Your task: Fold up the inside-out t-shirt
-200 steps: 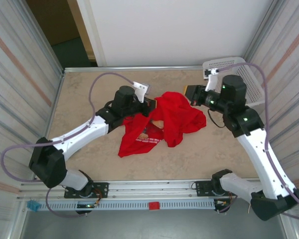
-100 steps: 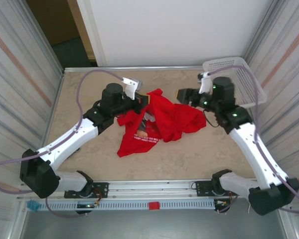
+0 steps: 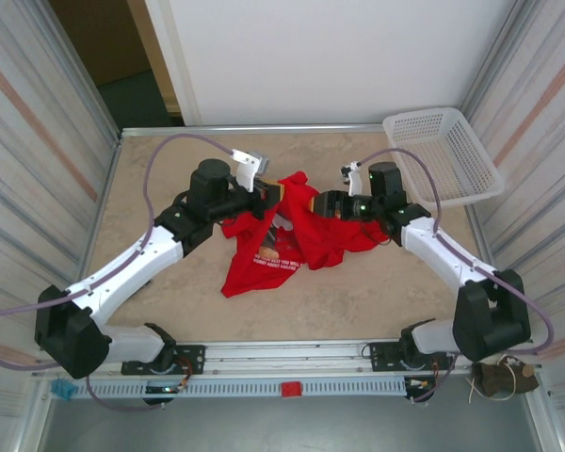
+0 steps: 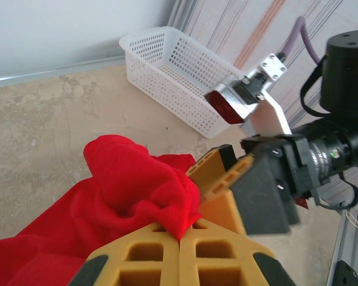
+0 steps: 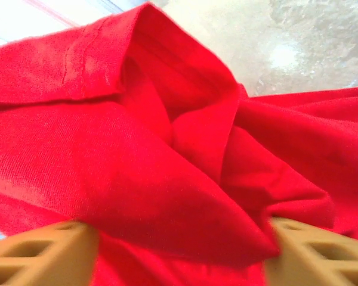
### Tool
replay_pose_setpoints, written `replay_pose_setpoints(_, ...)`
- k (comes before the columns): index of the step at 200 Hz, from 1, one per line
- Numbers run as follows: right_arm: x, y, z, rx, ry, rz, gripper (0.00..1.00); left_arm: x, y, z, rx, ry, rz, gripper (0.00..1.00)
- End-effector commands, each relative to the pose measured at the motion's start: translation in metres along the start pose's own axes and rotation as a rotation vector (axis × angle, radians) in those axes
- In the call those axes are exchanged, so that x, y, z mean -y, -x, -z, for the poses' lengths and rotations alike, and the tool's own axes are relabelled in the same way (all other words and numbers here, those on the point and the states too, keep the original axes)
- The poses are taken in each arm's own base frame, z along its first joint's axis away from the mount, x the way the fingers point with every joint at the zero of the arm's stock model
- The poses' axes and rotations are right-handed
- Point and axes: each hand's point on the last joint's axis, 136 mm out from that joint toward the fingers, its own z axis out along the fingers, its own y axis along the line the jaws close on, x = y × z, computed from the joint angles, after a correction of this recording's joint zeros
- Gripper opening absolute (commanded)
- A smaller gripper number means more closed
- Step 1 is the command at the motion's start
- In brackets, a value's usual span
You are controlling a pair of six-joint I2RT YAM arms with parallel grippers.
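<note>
Seen from above, a beige stone-look table (image 3: 358, 292) holds a bright red t-shirt (image 3: 334, 240), lying crumpled at its middle between two white and black robot arms. The near part of the shirt spreads flat toward the arm bases. It shows a printed graphic (image 3: 275, 252) in white, dark and yellow, with lines of white lettering too small to read. No brand or label can be made out.

Just beyond, the left gripper (image 4: 180, 229) is clenched, and its yellow fingers pinch a raised peak of red cloth. Facing it from the right, the right gripper (image 5: 179, 238) has its jaws apart. A thick fold of the shirt lies between its fingers (image 5: 42, 244), not visibly clamped.

The shirt looks light, soft and limp. It will likely sag and bunch wherever it is lifted, so a hem, sleeve edge or shoulder seam seems the best place to take hold.

At the far right corner sits a white plastic mesh basket (image 3: 447, 155), well apart from the shirt.
</note>
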Motion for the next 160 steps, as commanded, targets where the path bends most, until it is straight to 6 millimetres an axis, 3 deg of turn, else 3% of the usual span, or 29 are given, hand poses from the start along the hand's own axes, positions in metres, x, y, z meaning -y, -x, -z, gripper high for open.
replay_pose_setpoints(1, -0.027, 0.037, 0.005, 0.056, 0.113, 0.029, 0.06, 0.010, 0.017, 0.012, 0.057, -0.038, -0.018, 0.00)
replay_pose_setpoints(3, -0.028, 0.040, 0.006, 0.059, 0.112, 0.029, 0.00, 0.011, 0.018, 0.012, 0.057, -0.040, -0.020, 0.00)
replay_pose_setpoints(28, -0.046, 0.071, 0.046, 0.176, 0.071, 0.087, 0.00, 0.016, 0.016, 0.011, 0.035, -0.066, -0.016, 0.00)
replay_pose_setpoints(42, -0.051, 0.077, 0.073, 0.240, 0.030, 0.096, 0.00, 0.019, 0.008, 0.007, 0.007, -0.100, 0.002, 0.00)
replay_pose_setpoints(62, -0.043, 0.063, 0.103, 0.283, -0.092, 0.080, 0.00, 0.029, -0.008, -0.003, -0.023, -0.162, 0.030, 0.00)
replay_pose_setpoints(79, -0.015, 0.036, 0.122, 0.312, -0.253, 0.011, 0.00, 0.048, -0.027, -0.016, -0.071, -0.233, 0.033, 0.00)
replay_pose_setpoints(85, -0.001, 0.023, 0.130, 0.317, -0.329, -0.021, 0.18, 0.057, -0.036, -0.021, -0.098, -0.263, 0.033, 0.00)
replay_pose_setpoints(88, 0.008, 0.016, 0.134, 0.318, -0.374, -0.044, 0.36, 0.063, -0.040, -0.023, -0.110, -0.281, 0.032, 0.00)
replay_pose_setpoints(92, 0.022, 0.007, 0.140, 0.327, -0.445, -0.081, 0.53, 0.071, -0.046, -0.026, -0.130, -0.308, 0.031, 0.00)
replay_pose_setpoints(97, 0.038, -0.005, 0.148, 0.331, -0.527, -0.128, 0.68, 0.081, -0.055, -0.030, -0.159, -0.344, 0.032, 0.00)
replay_pose_setpoints(101, 0.050, -0.013, 0.155, 0.341, -0.588, -0.157, 0.73, 0.090, -0.062, -0.032, -0.183, -0.378, 0.032, 0.00)
replay_pose_setpoints(116, 0.076, -0.040, 0.169, 0.366, -0.702, -0.224, 0.77, 0.114, -0.087, -0.039, -0.266, -0.467, 0.041, 0.24)
replay_pose_setpoints(128, 0.087, -0.054, 0.177, 0.389, -0.755, -0.272, 0.77, 0.117, -0.102, -0.041, -0.305, -0.468, 0.051, 0.44)
replay_pose_setpoints(141, 0.093, -0.060, 0.178, 0.389, -0.775, -0.288, 0.77, 0.105, -0.106, -0.041, -0.292, -0.398, 0.066, 0.57)
replay_pose_setpoints(160, 0.094, -0.061, 0.167, 0.325, -0.759, -0.283, 0.77, 0.069, -0.098, -0.032, -0.218, -0.229, 0.102, 0.67)
